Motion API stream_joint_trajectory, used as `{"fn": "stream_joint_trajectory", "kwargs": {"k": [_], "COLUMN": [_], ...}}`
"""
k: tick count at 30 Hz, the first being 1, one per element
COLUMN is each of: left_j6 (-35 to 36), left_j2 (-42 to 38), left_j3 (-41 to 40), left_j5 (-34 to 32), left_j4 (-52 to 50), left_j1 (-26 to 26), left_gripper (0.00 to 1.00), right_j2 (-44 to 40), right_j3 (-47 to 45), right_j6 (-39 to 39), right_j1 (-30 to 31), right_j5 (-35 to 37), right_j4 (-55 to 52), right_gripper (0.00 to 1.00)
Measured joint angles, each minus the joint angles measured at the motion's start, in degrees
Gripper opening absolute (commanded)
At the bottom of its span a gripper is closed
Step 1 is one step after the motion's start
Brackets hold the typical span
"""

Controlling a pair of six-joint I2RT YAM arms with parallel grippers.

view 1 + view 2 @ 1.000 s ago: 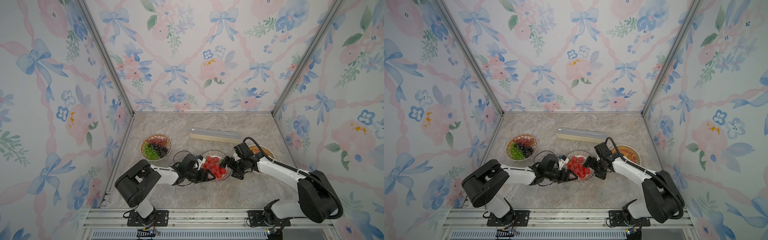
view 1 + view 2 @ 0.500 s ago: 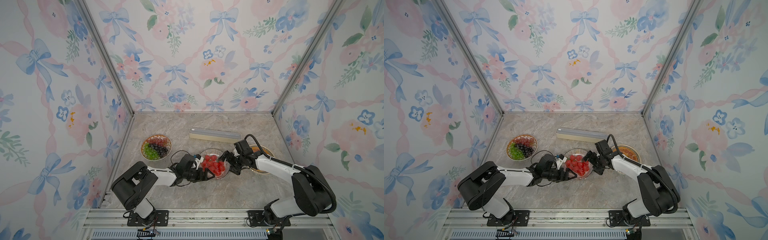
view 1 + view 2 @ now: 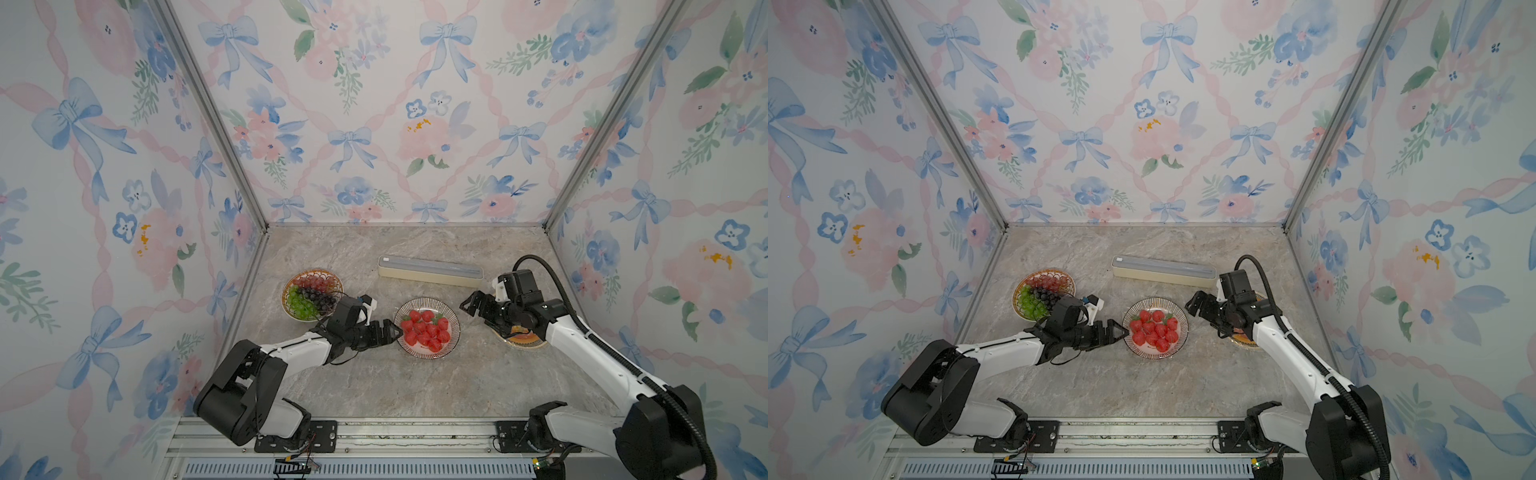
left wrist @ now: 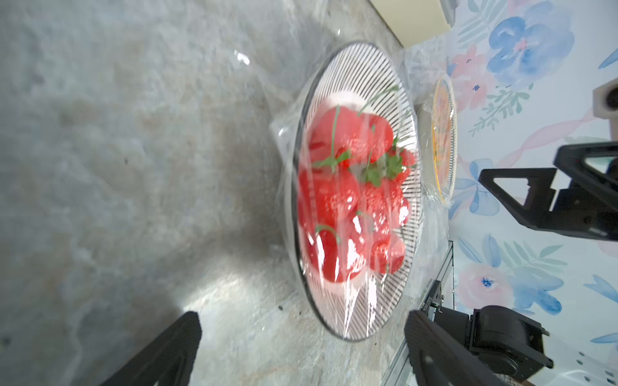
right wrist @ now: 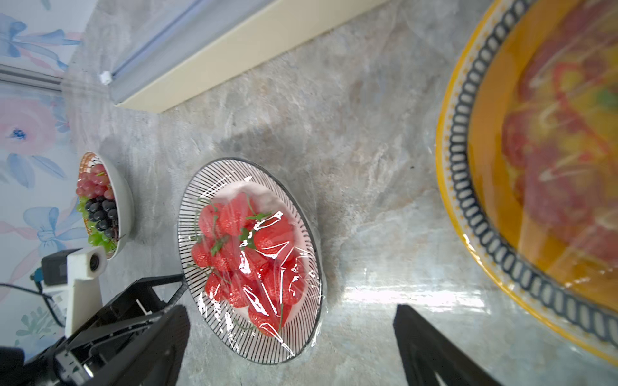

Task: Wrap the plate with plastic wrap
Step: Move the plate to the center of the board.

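Both arms drawn back from the plate [image 3: 454, 337], jaws apart and empty.
The left gripper [image 3: 391, 331] has let go and sits just beside the rim; the right gripper [image 3: 467, 305] has withdrawn well clear. Only the wrist views show plastic wrap [image 5: 279, 257] stretched over the strawberries [image 3: 426, 328]; its box [image 3: 430, 272] lies nearer the back wall. Marble tabletop [image 3: 415, 386], floral walls [image 3: 374, 124].

A bowl of grapes [image 5: 125, 204] on marble tabletop [image 3: 374, 386]

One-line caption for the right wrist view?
Plastic wrap covers the striped plate of strawberries; cream wrap box, grape bowl and orange plate nearby.
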Motion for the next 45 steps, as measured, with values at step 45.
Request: {"fn": "stream_joint_trajectory", "kwargs": {"k": [45], "left_j6": [3.9], "left_j2": [11.7], "left_j3": [19.5], "left_j5": [-3.8], "left_j4": [-5.4], "left_j1": [-14.1], "left_gripper": [0.93], "right_j2": [-4.8], "right_j3": [4.7], "right_j6": [-10.6], "right_j1": [-3.6], "right_j5": [6.9], "right_j4": [-8.5], "right_gripper": [0.97]}}
